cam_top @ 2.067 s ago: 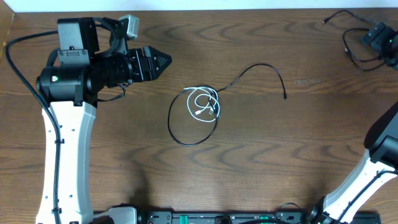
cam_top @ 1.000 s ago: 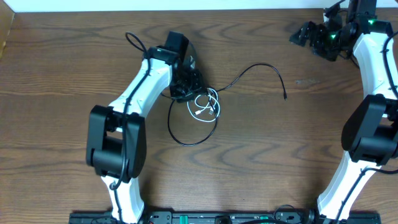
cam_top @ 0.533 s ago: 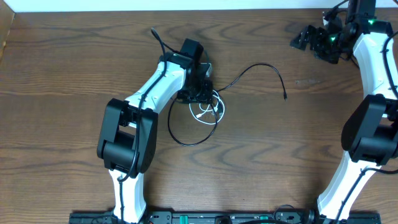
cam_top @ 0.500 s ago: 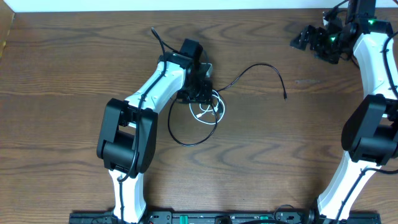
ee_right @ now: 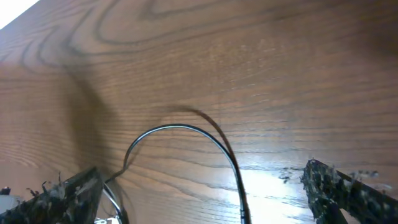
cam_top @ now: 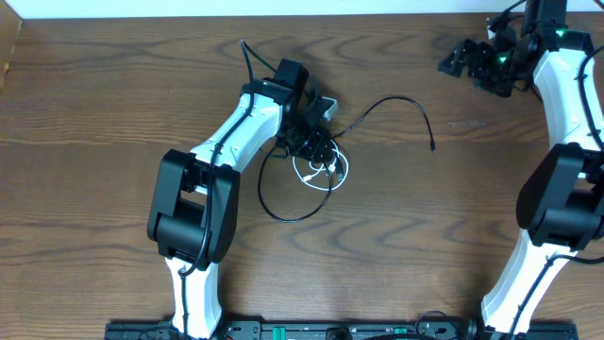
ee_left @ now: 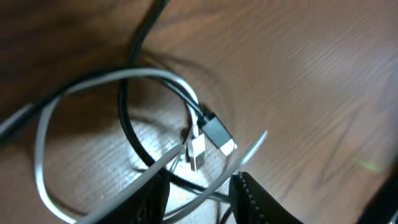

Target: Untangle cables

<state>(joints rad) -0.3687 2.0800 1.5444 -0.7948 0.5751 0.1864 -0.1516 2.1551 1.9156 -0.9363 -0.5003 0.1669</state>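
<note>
The cables lie tangled at the table's middle. A small white cable coils inside a black cable loop, and the black cable's tail arcs right to a plug end. My left gripper is down on the tangle's upper left. In the left wrist view its fingers are open and straddle the white cable and a black strand, close to a black plug and a white plug. My right gripper hangs open and empty at the far right. Its view shows the fingers wide apart above the black arc.
The table is dark wood with a white strip along its far edge. A black rail runs along the front edge. The left arm's own thick black wire sticks up behind its wrist.
My left arm swung in from the far left and came down onto the tangle. In the last half second it nudged the white coil slightly right. My right arm moved left at the top right.
</note>
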